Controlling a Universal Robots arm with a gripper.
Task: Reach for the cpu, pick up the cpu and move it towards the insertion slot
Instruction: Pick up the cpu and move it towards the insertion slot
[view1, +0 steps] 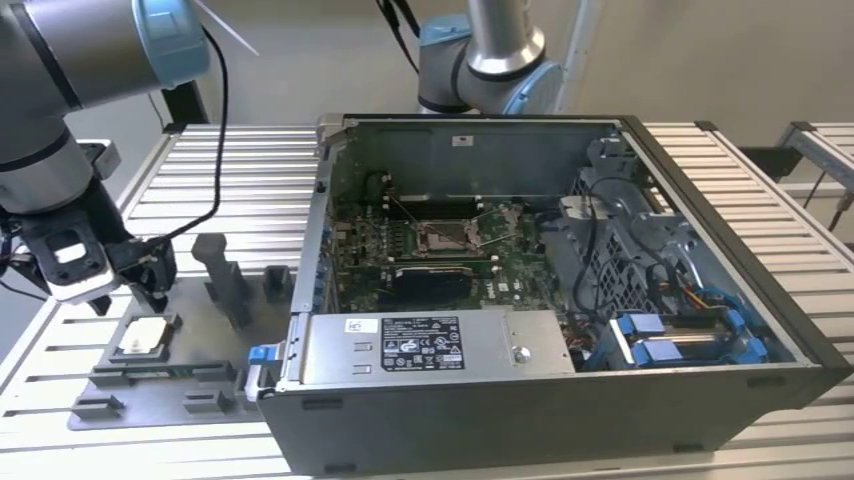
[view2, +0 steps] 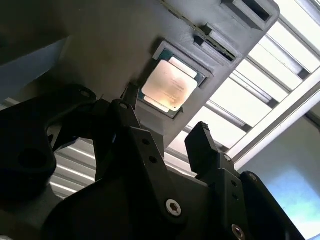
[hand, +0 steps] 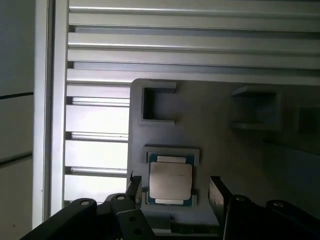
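1 cpu (view1: 144, 337), seated in the grey fixture plate (view1: 200, 375) on the desk (view1: 240, 170), lower left of the exterior view, edges indistinct there. In both wrist views we log its pale face (hand: 171, 181) between the spread gripper (hand: 174, 183) fingers (view2: 200, 137), holding nothing. 1 insertion slot (view1: 447, 237) sits mid-frame in the open case (view1: 534, 420), exterior view.

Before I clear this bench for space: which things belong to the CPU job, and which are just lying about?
Job: cpu, insertion slot, open claw, fixture plate under the cpu.
Lying about: power supply, blue drive bay, upright grey block.
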